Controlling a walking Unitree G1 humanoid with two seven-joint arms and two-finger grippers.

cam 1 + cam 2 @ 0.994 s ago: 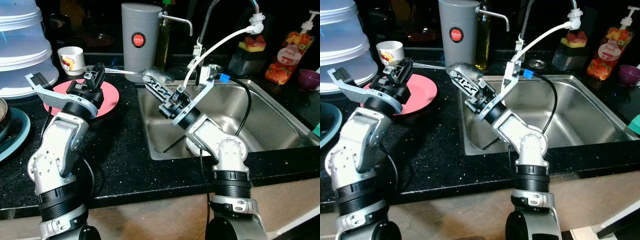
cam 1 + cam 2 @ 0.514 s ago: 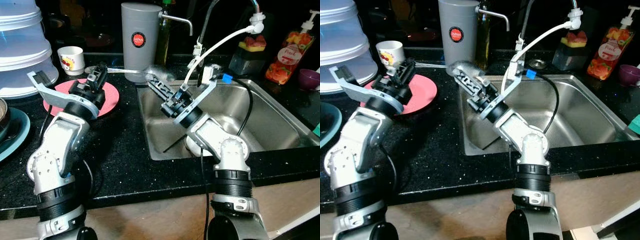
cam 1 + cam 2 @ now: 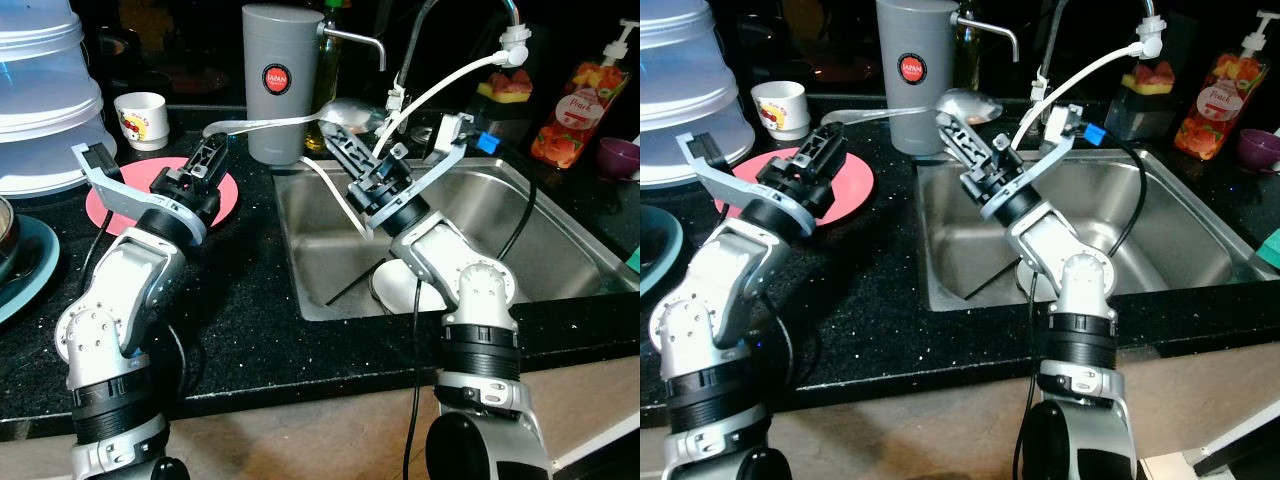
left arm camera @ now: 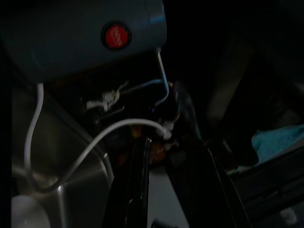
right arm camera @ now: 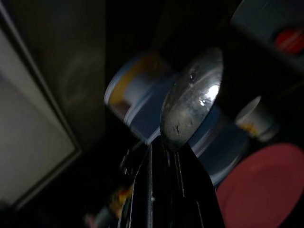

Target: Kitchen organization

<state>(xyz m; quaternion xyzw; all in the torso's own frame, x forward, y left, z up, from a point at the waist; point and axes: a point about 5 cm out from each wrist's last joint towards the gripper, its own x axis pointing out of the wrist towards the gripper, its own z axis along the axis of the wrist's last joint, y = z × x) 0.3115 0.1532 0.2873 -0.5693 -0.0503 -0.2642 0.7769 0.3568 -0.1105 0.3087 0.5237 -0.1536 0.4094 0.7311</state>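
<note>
A long-handled metal ladle (image 3: 348,108) hangs in the air over the sink's back left corner. Its thin handle (image 3: 260,124) reaches left past the grey dispenser (image 3: 275,80). My right gripper (image 3: 341,137) is shut on the ladle just below the bowl; the right wrist view shows the shiny bowl (image 5: 190,109) beyond the closed fingers. My left gripper (image 3: 210,156) hovers over the pink plate (image 3: 228,195), just beneath the handle's free end. Its fingers (image 4: 137,180) stand apart with nothing between them.
The steel sink (image 3: 560,235) holds a white dish (image 3: 405,292). A faucet with a white hose (image 3: 440,90) arches over it. A white cup (image 3: 140,118), stacked clear containers (image 3: 40,90) and a teal plate (image 3: 25,270) are at the left. A soap bottle (image 3: 578,105) stands back right.
My right gripper has lifted the ladle up and to the right, away from the left gripper. The left gripper has shifted slightly right over the pink plate.
</note>
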